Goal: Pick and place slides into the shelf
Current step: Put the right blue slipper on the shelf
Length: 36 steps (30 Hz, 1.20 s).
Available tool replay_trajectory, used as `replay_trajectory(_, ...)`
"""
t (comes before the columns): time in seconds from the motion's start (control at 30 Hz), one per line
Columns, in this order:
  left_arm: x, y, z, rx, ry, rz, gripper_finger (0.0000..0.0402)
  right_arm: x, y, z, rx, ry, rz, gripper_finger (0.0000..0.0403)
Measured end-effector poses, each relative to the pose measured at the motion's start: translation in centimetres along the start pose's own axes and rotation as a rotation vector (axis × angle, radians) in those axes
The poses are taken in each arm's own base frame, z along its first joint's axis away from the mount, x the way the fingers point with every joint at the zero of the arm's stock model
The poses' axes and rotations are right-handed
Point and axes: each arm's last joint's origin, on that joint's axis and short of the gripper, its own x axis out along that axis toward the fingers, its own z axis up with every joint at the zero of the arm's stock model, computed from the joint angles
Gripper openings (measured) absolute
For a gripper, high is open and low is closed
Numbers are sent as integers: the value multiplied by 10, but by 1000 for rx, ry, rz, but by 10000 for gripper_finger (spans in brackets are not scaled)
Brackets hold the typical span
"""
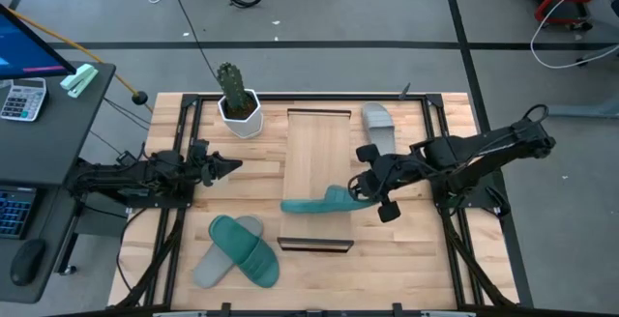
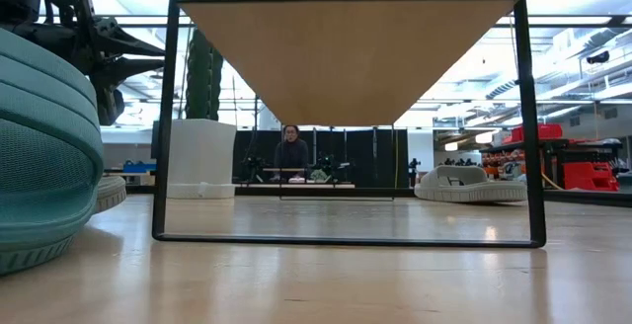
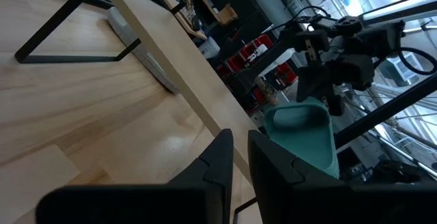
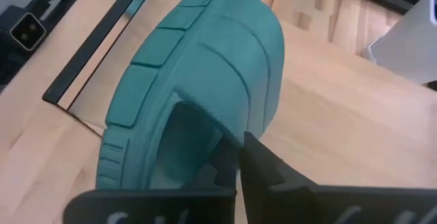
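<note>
The shelf [image 1: 319, 158] is a light-wood board on dark rails in the table's middle. My right gripper [image 1: 363, 189] is shut on a teal slide [image 1: 317, 203] over the board's near half; it also shows in the left wrist view [image 3: 300, 132]. A second teal slide [image 1: 247, 249] lies partly on a grey slide [image 1: 215, 264] at the near left. Another grey slide [image 1: 379, 124] lies on its sole at the far right. My left gripper [image 1: 232, 166] is slightly open and empty, left of the shelf. My right gripper pinches the teal slide's wide strap at its edge [image 4: 235, 125], one finger inside the foot opening and one outside on the strap. The fingers come from the table's right, slanting down. The slide is turned on its side; I cannot tell whether it touches the board.
A cactus in a white pot [image 1: 237, 104] stands at the far left of the shelf. In the low view the shelf's board [image 2: 346, 57] stands raised on its dark frame, with open room beneath. A person [image 2: 291, 151] sits far behind the table.
</note>
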Motion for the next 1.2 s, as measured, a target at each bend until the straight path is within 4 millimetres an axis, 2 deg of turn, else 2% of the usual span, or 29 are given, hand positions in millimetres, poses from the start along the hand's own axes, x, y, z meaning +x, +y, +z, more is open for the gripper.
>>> replay_trajectory(0.3,0,0,0,1,0,0,57,-6,-2,6,-44,-17,-98,4)
replay_trajectory(0.6,0,0,0,0,0,0,54,-6,-3,12,-53,-73,-118,4)
replay_trajectory(0.93,0,0,0,0,0,0,51,-2,-1,7,-74,-46,-86,4)
replay_trajectory(1.2,0,0,0,0,0,0,56,0,10,3,-108,-27,-21,5)
